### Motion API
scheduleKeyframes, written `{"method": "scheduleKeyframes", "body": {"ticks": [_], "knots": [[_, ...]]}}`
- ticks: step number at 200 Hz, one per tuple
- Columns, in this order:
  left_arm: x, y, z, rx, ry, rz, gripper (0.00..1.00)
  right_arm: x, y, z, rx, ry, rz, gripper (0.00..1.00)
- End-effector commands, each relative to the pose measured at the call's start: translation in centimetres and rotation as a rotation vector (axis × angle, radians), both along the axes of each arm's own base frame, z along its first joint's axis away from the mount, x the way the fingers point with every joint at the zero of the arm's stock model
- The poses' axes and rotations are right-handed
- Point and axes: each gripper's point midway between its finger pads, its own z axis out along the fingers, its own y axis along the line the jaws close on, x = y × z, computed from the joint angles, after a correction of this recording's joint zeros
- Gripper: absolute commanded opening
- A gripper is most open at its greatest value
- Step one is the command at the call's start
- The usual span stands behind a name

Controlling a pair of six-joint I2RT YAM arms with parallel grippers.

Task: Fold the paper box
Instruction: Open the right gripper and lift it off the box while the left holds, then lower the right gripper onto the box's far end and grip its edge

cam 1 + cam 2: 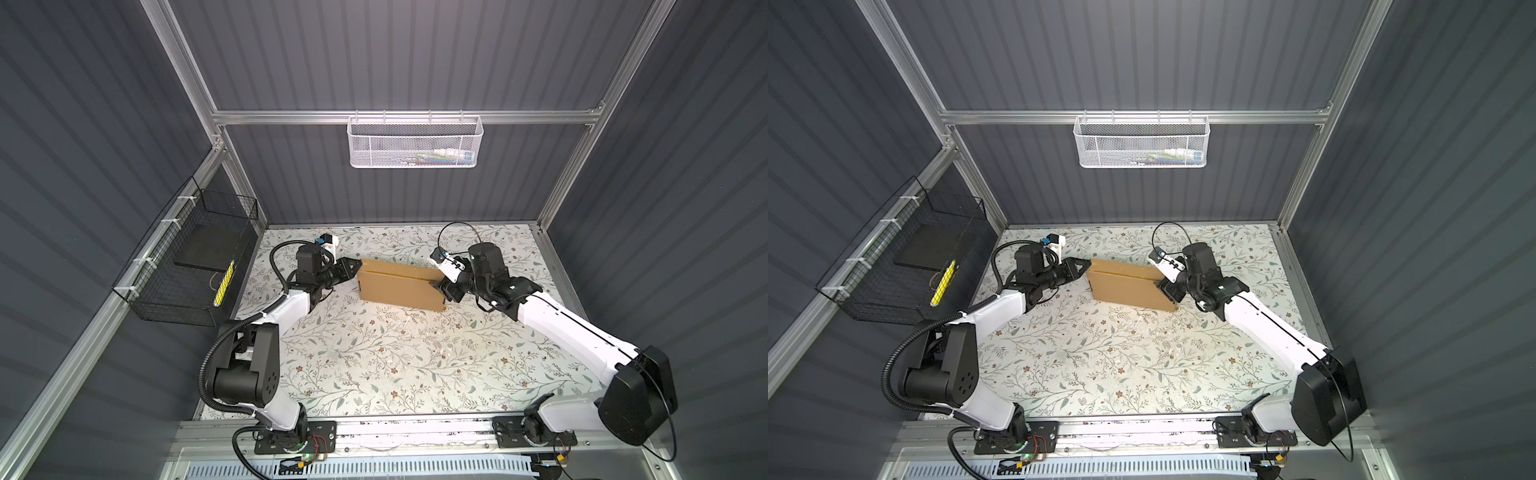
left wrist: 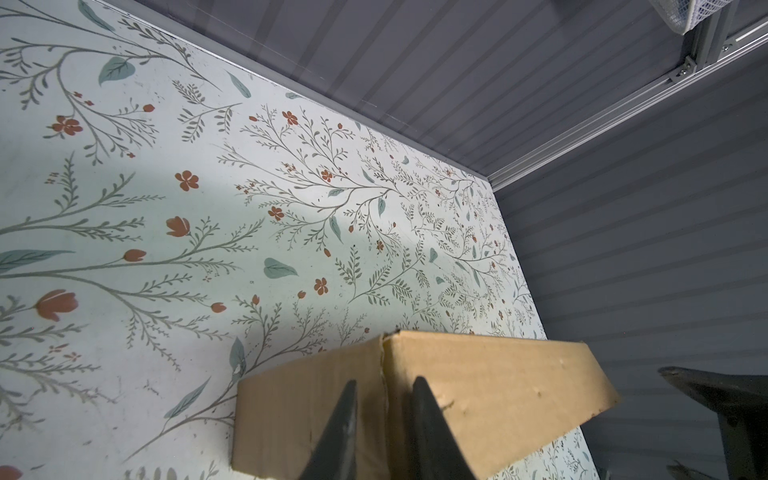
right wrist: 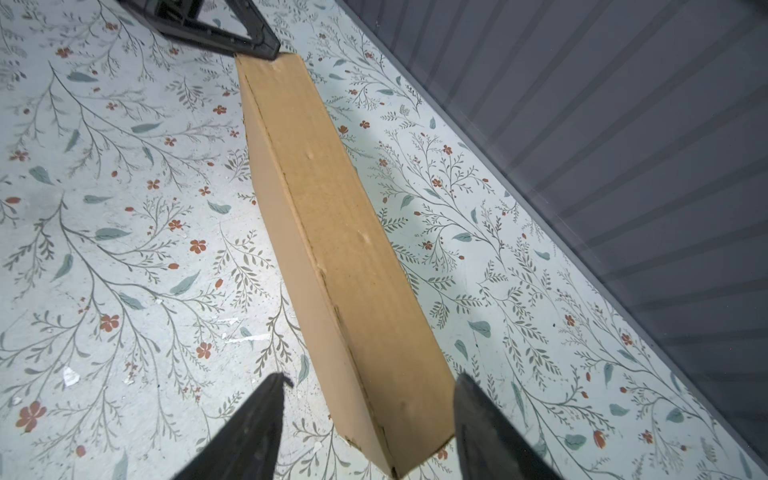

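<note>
The paper box (image 1: 399,286) (image 1: 1129,286) is a closed, shallow brown cardboard mailer. It stands tilted on the flowered table, its narrow side face turned up. My left gripper (image 1: 356,266) (image 1: 1087,264) meets the box's left end. In the left wrist view its fingers (image 2: 384,380) stand close together, pinching the corner edge of the box (image 2: 498,374). My right gripper (image 1: 436,286) (image 1: 1160,286) is at the right end. In the right wrist view it (image 3: 370,376) is open and straddles that end of the box (image 3: 332,208), one finger clear of the cardboard.
A white mesh basket (image 1: 415,141) hangs on the back wall above the box. A black wire basket (image 1: 195,257) hangs on the left wall beside the left arm. The grey back wall runs close behind the box. The table (image 1: 374,357) stretches toward the front rail.
</note>
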Motion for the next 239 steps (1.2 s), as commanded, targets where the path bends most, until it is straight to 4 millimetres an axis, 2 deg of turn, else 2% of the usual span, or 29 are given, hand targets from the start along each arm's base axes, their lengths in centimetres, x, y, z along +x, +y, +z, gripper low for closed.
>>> {"method": "scheduleKeyframes", "body": {"ticks": [1, 39, 64, 133, 239], "knots": [[-1.1, 0.5, -3.5, 0.021, 0.114, 0.011, 0.24, -0.5, 0.1, 1.8, 0.156, 0.021, 0.003, 0.65], [-1.1, 0.4, -3.5, 0.014, 0.115, 0.005, 0.24, 0.0, -1.4, 3.7, 0.329, 0.055, -0.048, 0.65], [-1.1, 0.3, -3.3, 0.015, 0.113, 0.001, 0.24, 0.8, -2.5, 3.8, 0.394, 0.112, -0.116, 0.65], [-1.2, 0.4, -2.7, 0.03, 0.106, -0.006, 0.24, 1.6, -4.1, 2.0, 0.539, 0.277, -0.204, 0.65], [-1.5, 0.4, -2.9, 0.043, 0.113, -0.012, 0.25, 1.7, -4.5, -1.1, 0.605, 0.386, -0.273, 0.54]]}}
